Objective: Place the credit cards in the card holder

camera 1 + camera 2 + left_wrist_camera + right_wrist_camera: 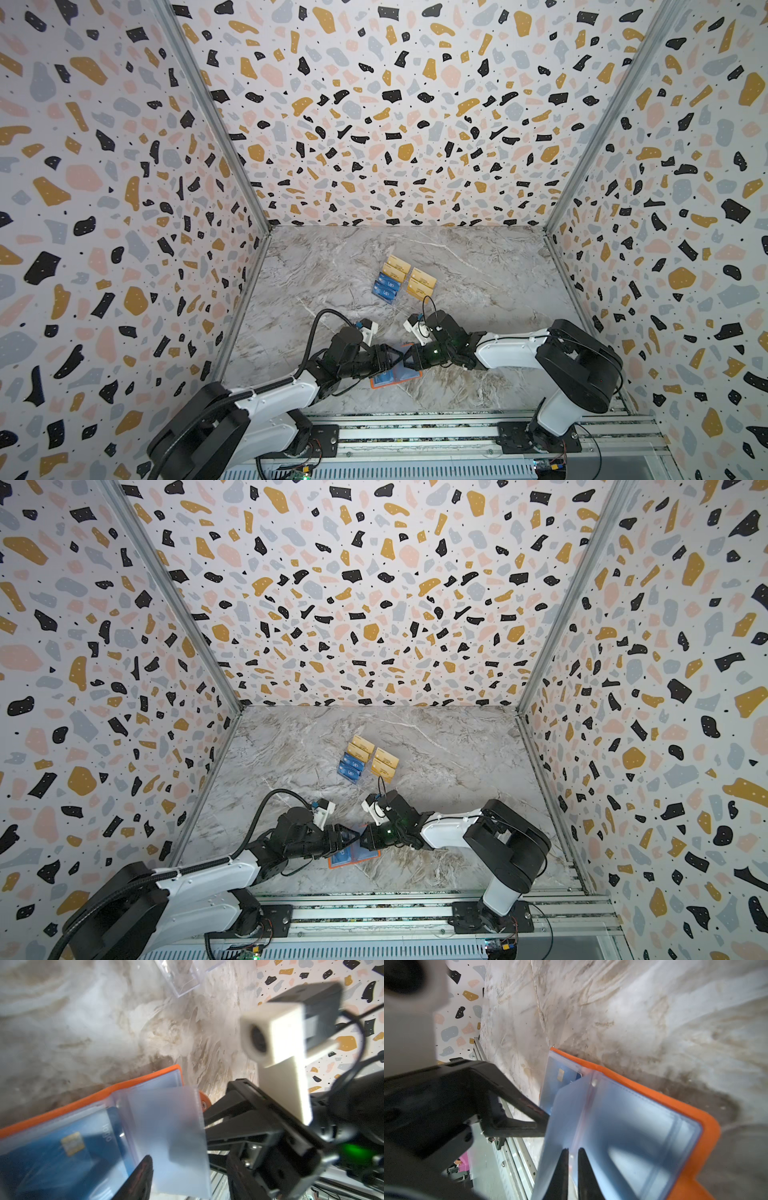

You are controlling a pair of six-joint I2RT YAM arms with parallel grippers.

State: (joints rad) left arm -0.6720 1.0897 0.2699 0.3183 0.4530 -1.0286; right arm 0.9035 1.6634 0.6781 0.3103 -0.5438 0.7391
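The right pincer (pixel 573 1150) pinches the card holder's (pixel 708 1126) clear sleeve (pixel 612 1115).

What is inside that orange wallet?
One blue card with a gold chip sits in a clear sleeve of the card holder. The page pinched by the right tool looks empty and covers part of that card. Lower pages are hidden.
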